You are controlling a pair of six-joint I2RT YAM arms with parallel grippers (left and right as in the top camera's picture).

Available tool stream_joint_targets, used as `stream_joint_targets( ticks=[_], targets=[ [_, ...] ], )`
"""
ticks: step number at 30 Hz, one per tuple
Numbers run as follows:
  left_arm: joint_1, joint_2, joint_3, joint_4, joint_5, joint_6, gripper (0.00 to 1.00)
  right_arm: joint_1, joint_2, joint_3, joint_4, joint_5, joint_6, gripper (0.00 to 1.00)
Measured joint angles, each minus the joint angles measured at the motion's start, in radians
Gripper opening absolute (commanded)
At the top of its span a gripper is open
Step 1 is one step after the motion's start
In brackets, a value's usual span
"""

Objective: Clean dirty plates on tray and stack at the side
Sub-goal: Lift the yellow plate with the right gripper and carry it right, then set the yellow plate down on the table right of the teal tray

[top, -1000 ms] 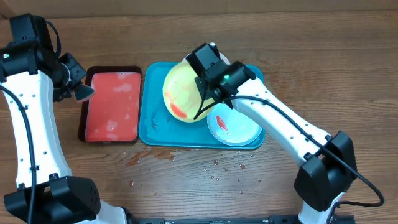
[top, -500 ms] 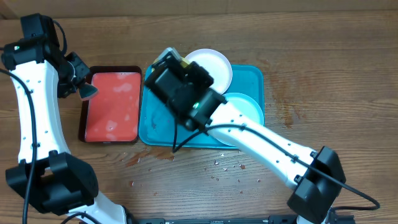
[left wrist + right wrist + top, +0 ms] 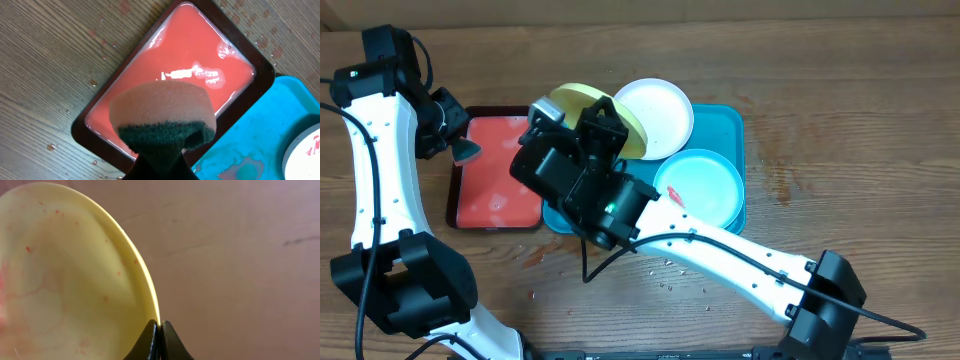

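Note:
My right gripper (image 3: 607, 128) is shut on the rim of the yellow-green plate (image 3: 582, 103) and holds it tilted above the teal tray's (image 3: 728, 125) left end. In the right wrist view the jaws (image 3: 160, 330) pinch the plate's edge, and its face (image 3: 70, 280) shows faint red specks. The white plate (image 3: 658, 112) lies at the tray's far edge. The mint-rimmed plate (image 3: 705, 185) lies in the tray with a red smear. My left gripper (image 3: 455, 148) is shut on the dark sponge (image 3: 162, 115) above the red tray's left side (image 3: 160, 172).
The red tray (image 3: 500, 170) with a dark rim holds pinkish liquid, left of the teal tray; it also shows in the left wrist view (image 3: 200, 65). Water drops and crumbs dot the wood in front of the teal tray (image 3: 670, 265). My right arm covers the teal tray's left half.
My right arm has lifted the yellow-green plate and swung it left, uncovering the white plate. The left arm with the sponge has come down a little.

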Motion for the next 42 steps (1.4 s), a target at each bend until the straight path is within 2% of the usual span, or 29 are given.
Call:
stream_joint_targets(
  ticks=[3, 6, 8, 12, 15, 19, 22, 27, 31, 37, 42],
  targets=[
    [0.000, 0.000, 0.000, -0.001, 0.000, 0.000, 0.04, 0.007, 0.000, 0.000, 0.008, 0.027, -0.026, 0.04],
    [0.000, 0.000, 0.000, -0.003, 0.000, 0.000, 0.04, 0.002, 0.000, 0.002, -0.048, 0.003, 0.059, 0.04],
    [0.000, 0.000, 0.000, -0.007, 0.000, 0.000, 0.04, -0.014, 0.000, 0.007, -0.177, -0.118, 0.169, 0.04],
    [0.000, 0.000, -0.001, -0.008, 0.002, 0.000, 0.04, -0.095, 0.000, 0.001, -0.303, -0.447, 0.275, 0.04],
    [0.000, 0.000, -0.001, -0.008, 0.003, 0.000, 0.04, -0.147, 0.000, 0.001, -0.296, -0.484, 0.321, 0.04],
    [0.000, 0.000, -0.001, -0.011, 0.003, 0.000, 0.04, -0.175, -0.010, 0.000, -0.168, -0.391, 0.394, 0.04],
    [0.000, 0.000, -0.001, -0.016, 0.003, 0.008, 0.04, -0.216, -0.051, 0.000, -0.157, -0.379, 0.466, 0.04],
    [0.000, 0.000, -0.001, -0.016, 0.003, 0.019, 0.04, -0.458, -0.130, 0.002, -0.269, -0.530, 0.660, 0.04],
    [0.000, 0.000, -0.001, -0.016, 0.004, 0.019, 0.04, -0.742, -0.125, 0.003, -0.389, -0.783, 0.800, 0.04],
    [0.000, 0.000, -0.001, -0.010, 0.004, 0.019, 0.04, -1.089, -0.085, -0.032, -0.411, -1.105, 0.880, 0.04],
    [0.000, 0.000, -0.001, -0.008, 0.004, 0.019, 0.04, -1.271, -0.029, -0.121, -0.386, -1.221, 0.901, 0.04]
  ],
)
